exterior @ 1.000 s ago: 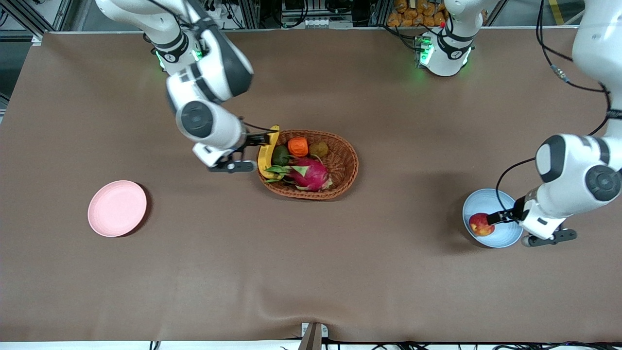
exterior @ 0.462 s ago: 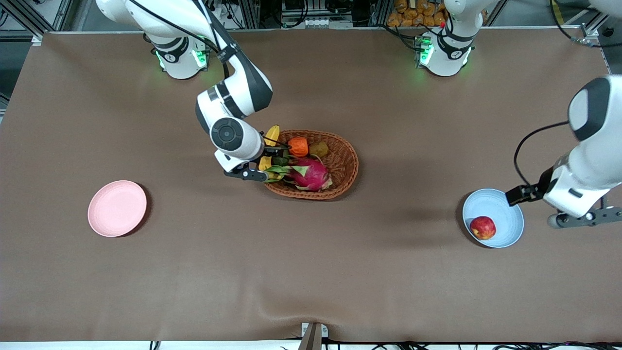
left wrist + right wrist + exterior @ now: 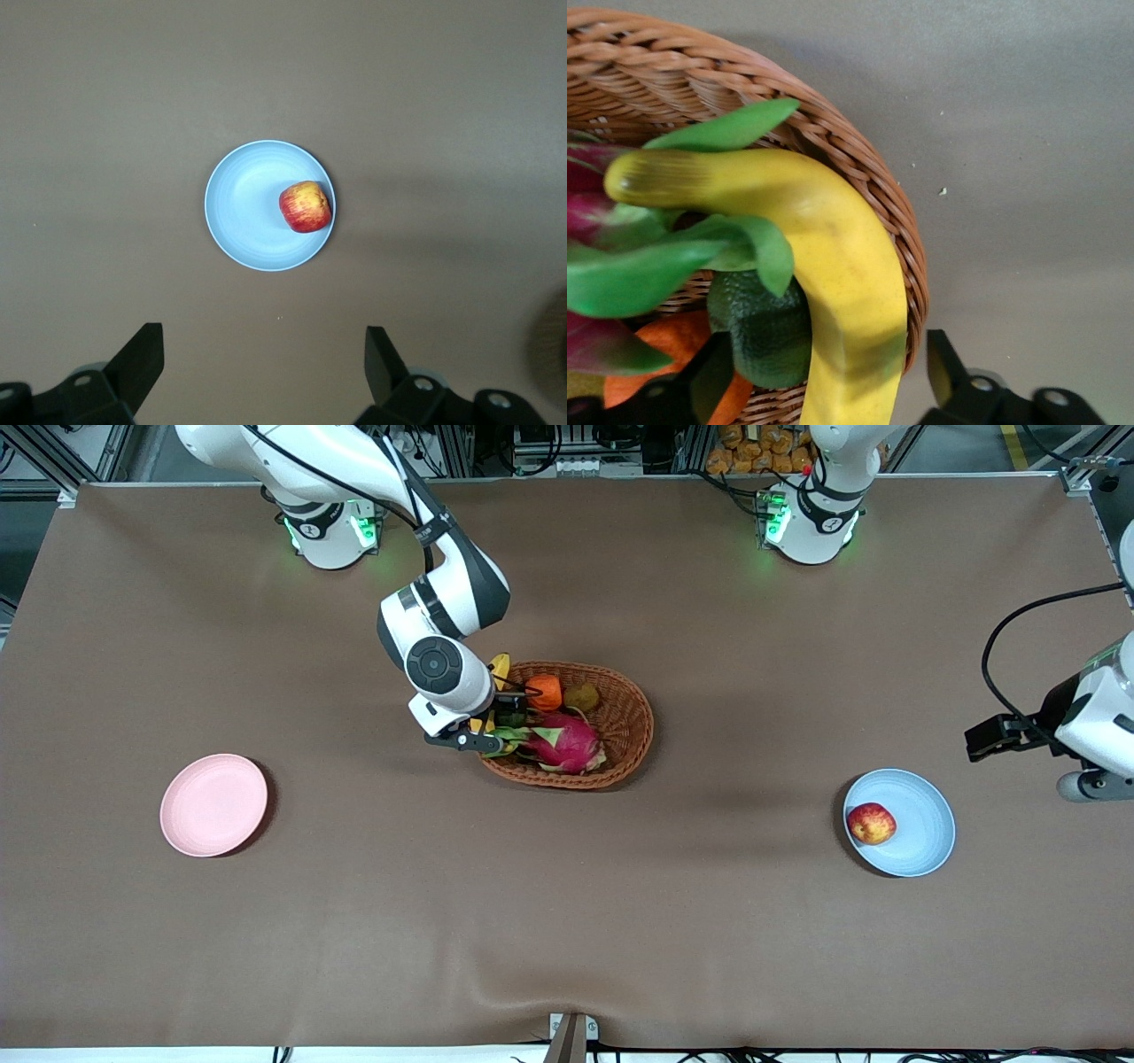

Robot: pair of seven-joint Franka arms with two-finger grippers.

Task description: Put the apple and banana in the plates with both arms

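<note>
While the small red-and-yellow apple (image 3: 871, 823) lay in the light blue round plate (image 3: 921, 841), toward its rim on the basket's side, the long yellow banana (image 3: 833, 266) rested on the rim of the brown wicker basket (image 3: 629, 726). Right gripper (image 3: 496, 713): at the banana, fingers (image 3: 948, 367) apart either side of it, not closed. Left gripper (image 3: 988, 738): raised over bare brown tabletop (image 3: 567, 921) beside the blue plate, fingers (image 3: 142, 359) wide apart, holding nothing. Pale pink round plate (image 3: 213, 804): toward the right arm's end.
</note>
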